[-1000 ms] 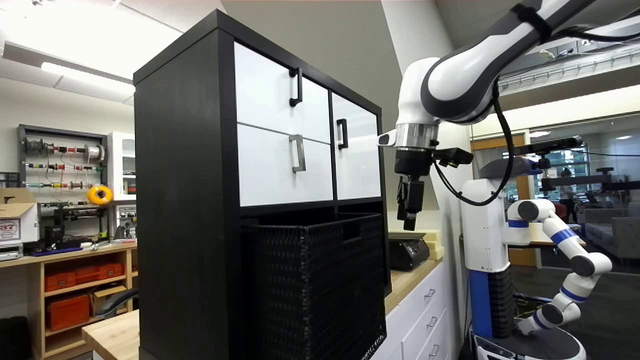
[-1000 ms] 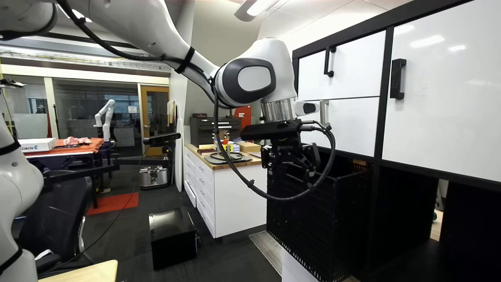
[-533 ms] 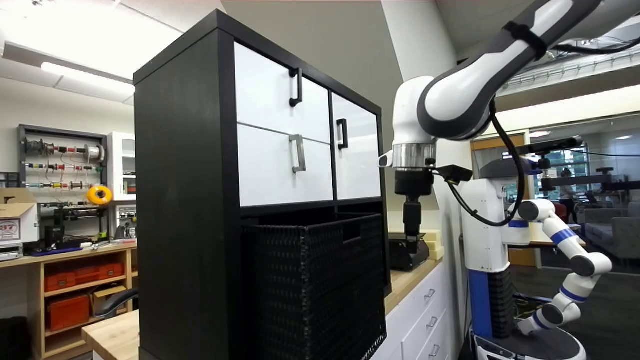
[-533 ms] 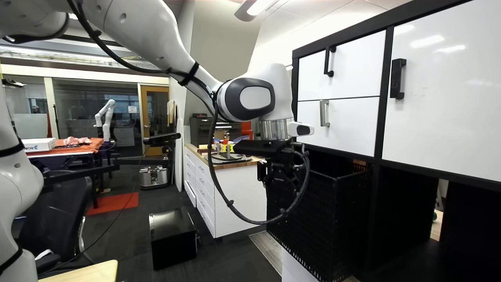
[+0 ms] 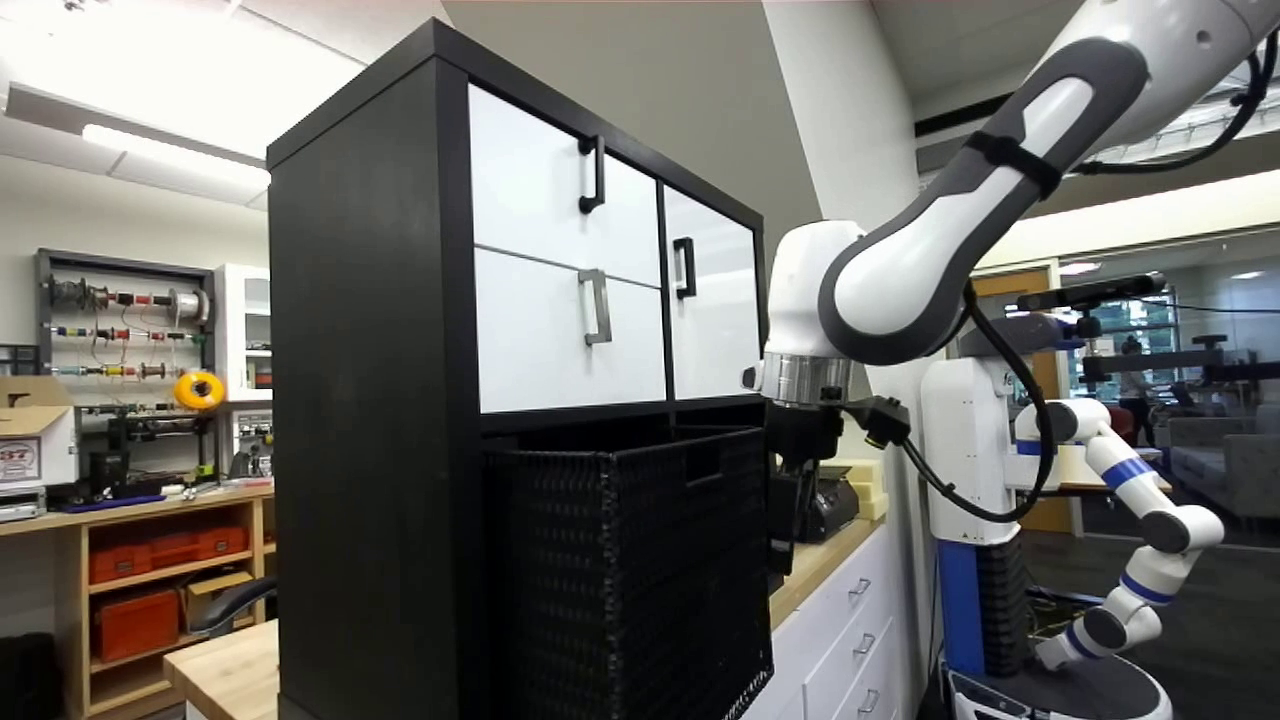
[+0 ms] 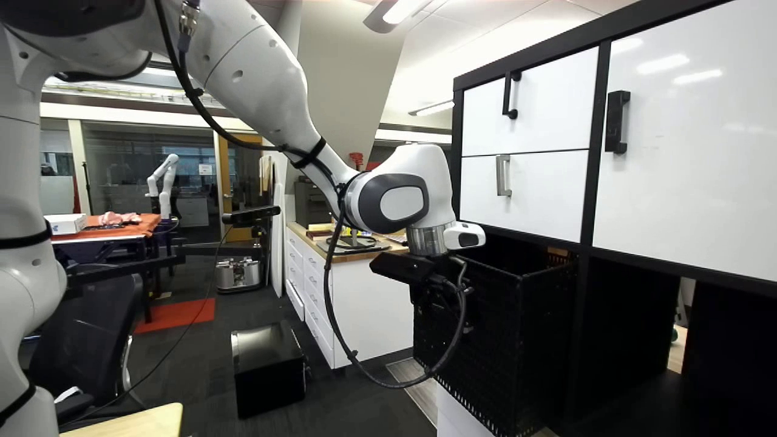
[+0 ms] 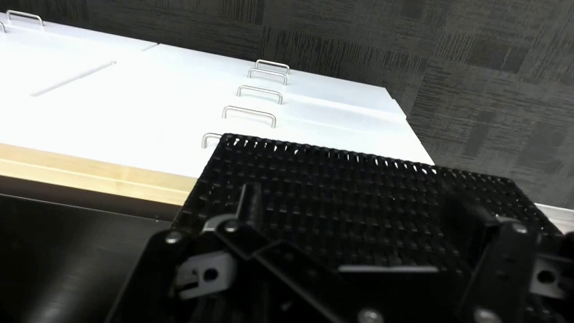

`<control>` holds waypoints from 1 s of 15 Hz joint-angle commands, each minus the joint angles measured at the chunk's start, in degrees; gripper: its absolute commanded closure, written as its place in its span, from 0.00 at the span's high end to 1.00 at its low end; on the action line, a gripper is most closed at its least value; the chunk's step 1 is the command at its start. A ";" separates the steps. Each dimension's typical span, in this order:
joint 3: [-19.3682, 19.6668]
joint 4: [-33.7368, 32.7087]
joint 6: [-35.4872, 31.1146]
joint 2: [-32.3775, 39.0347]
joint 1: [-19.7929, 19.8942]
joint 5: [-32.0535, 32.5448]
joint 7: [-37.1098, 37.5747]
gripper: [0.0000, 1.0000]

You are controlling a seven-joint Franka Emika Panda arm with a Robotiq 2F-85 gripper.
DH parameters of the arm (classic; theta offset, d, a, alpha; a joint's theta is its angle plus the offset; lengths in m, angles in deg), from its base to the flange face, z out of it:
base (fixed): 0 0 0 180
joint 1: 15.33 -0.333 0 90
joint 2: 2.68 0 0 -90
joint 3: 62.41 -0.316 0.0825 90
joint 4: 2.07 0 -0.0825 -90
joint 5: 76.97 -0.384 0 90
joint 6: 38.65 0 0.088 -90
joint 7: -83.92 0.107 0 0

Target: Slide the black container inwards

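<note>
The black container (image 5: 650, 570) is a large black woven bin in the lower part of the tall black cabinet (image 5: 360, 350). It sticks out past the cabinet front in both exterior views (image 6: 516, 346). Its woven front face also fills the middle of the wrist view (image 7: 341, 193). My gripper (image 5: 783, 545) points down in front of that face, below the rim. In an exterior view the gripper (image 6: 446, 315) is dark against the bin and hard to make out. In the wrist view the gripper (image 7: 358, 211) has its fingers spread with nothing between them. I cannot tell whether it touches the container.
White drawer fronts (image 5: 560, 350) with handles sit above the container. A wood-topped bench with white drawers (image 7: 134, 112) stands below and beside it. A black box (image 6: 270, 370) is on the floor. Another white robot (image 5: 970, 450) stands behind.
The arm and gripper have moved down, from about the container's rim to in front of its face, and closer to it. The container has not visibly moved.
</note>
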 commanded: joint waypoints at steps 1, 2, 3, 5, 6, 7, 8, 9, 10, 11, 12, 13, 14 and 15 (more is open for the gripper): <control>-0.05 -2.87 -4.94 3.25 -0.42 0.98 3.67 1.00; 0.04 -3.89 -5.98 4.21 -0.48 1.31 4.43 1.00; 0.13 -5.07 -6.67 5.28 -0.51 1.32 4.95 1.00; 0.31 -7.58 -7.80 7.27 -0.66 1.46 6.25 1.00; 0.42 -8.98 -8.23 8.31 -0.75 1.60 6.92 1.00; 0.49 -10.65 -8.42 9.48 -0.83 1.62 7.32 1.00; 0.56 -12.21 -8.25 10.46 -0.88 1.62 7.90 1.00; 0.70 -13.72 -8.13 11.43 -0.96 1.80 8.40 1.00; 0.81 -15.19 -8.08 12.52 -1.05 1.96 8.74 1.00; 0.84 -16.72 -7.94 13.58 -1.15 1.99 8.90 1.00; 0.84 -18.14 -7.92 14.61 -1.27 1.96 9.07 1.00; 0.79 -19.83 -7.26 15.39 -1.40 1.89 9.16 1.00; 0.81 -21.36 -7.32 16.64 -1.58 1.90 9.42 1.00; 0.86 -22.78 -7.28 17.66 -1.76 1.94 9.59 1.00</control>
